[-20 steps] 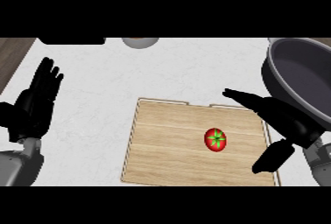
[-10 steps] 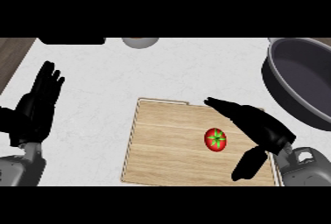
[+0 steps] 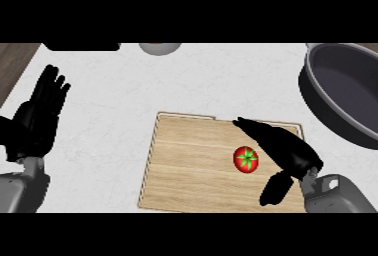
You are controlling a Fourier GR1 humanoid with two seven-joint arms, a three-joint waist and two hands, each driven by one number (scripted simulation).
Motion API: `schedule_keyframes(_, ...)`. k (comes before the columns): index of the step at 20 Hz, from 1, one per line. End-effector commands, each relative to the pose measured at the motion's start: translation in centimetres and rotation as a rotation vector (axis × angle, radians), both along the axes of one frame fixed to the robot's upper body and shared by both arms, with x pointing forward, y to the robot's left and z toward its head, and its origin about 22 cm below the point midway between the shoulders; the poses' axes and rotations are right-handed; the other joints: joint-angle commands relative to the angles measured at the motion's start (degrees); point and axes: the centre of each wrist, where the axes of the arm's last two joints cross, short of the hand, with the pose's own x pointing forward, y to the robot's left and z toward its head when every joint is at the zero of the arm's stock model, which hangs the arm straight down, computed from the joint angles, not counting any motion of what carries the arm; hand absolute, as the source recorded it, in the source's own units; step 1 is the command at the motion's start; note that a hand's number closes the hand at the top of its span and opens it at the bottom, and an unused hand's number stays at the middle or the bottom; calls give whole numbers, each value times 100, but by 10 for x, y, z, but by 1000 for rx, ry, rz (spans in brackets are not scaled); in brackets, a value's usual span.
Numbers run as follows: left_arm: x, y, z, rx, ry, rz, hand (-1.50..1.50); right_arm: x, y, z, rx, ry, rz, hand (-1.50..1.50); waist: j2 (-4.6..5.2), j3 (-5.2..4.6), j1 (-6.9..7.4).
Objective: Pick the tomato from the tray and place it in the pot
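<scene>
A red tomato [image 3: 246, 160] with a green star-shaped stem lies on the right half of the wooden tray [image 3: 192, 165]. My right hand [image 3: 289, 150] hovers just right of the tomato, open, fingers stretched over the tray's far right part and thumb pointing down near the tray's front edge; it does not hold the tomato. The dark grey pot [image 3: 347, 95] sits at the right edge, partly cut off. My left hand [image 3: 37, 120] rests open at the left edge, fingers up.
A grey round object [image 3: 159, 47] and a black object [image 3: 81, 46] lie at the counter's far edge. Dark wood shows past the counter's left edge at the top left [image 3: 15, 60]. White counter stretches between the tray and the pot.
My right hand has moved left from beside the pot onto the tray, closing in on the tomato's right side. The tomato, tray and left hand have stayed put.
</scene>
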Motion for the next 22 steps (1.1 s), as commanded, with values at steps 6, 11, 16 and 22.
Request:
schedule_keyframes(6,8,5,-2,11,9,-2,0,4,-1,-42,-20,0,16,-150,5,1,1)
schedule_keyframes(11,5,7,6,5,7,-13,0,3,15,-60,-34,3,-34,-150,3,1,6)
schedule_keyframes(16,-7,-2,-14,9,4,-8,0,30,-1,-54,-28,29,2,-150,4,0,17)
schedule_keyframes(22,-7,3,-5,5,2,-6,0,18,8,-71,-58,-43,130,150,3,0,18)
